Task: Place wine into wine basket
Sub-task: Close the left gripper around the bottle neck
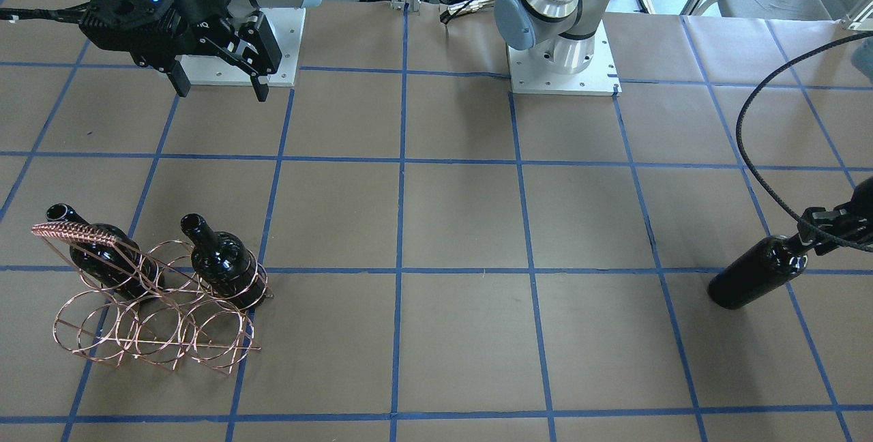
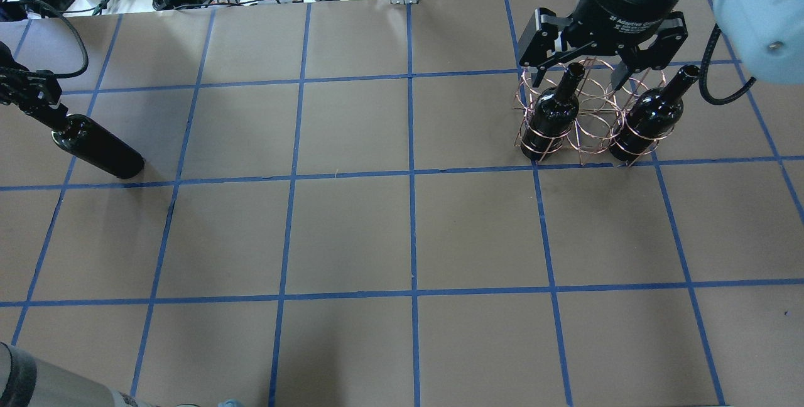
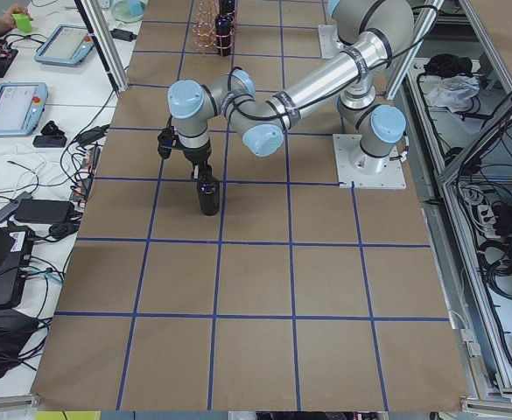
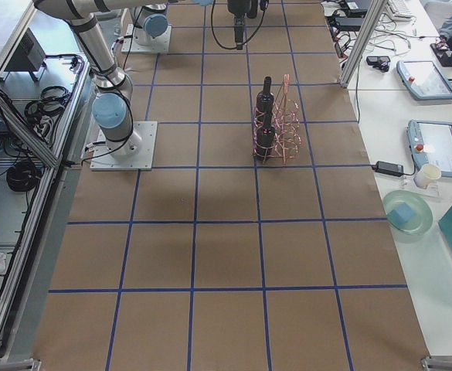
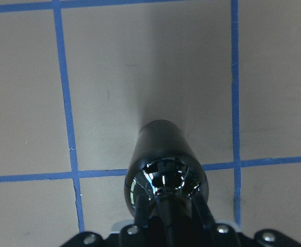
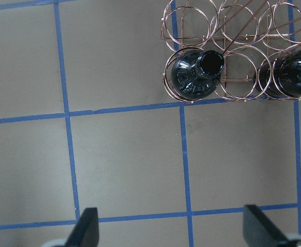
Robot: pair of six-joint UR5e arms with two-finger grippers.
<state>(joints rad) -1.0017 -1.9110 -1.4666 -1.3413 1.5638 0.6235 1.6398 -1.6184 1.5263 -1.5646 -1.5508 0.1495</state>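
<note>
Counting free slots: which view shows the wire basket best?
Front-facing view: the whole basket is unblocked. Overhead, the right gripper overlaps it; the right wrist view crops it; side views show it small; left wrist, nothing.

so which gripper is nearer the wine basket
Right. The right gripper hangs open just robot-side of the wine basket; the left gripper is far off, holding the wine.

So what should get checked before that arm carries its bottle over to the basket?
1. Left gripper shut on the wine bottle neck: ok.
2. Bottle lifted off the table: cannot tell.
3. Wine basket has a free ring: ok, the middle one between its two bottles, plus the whole other row.
4. Right gripper out of the way: cannot tell; open, hovering near the basket.
</note>
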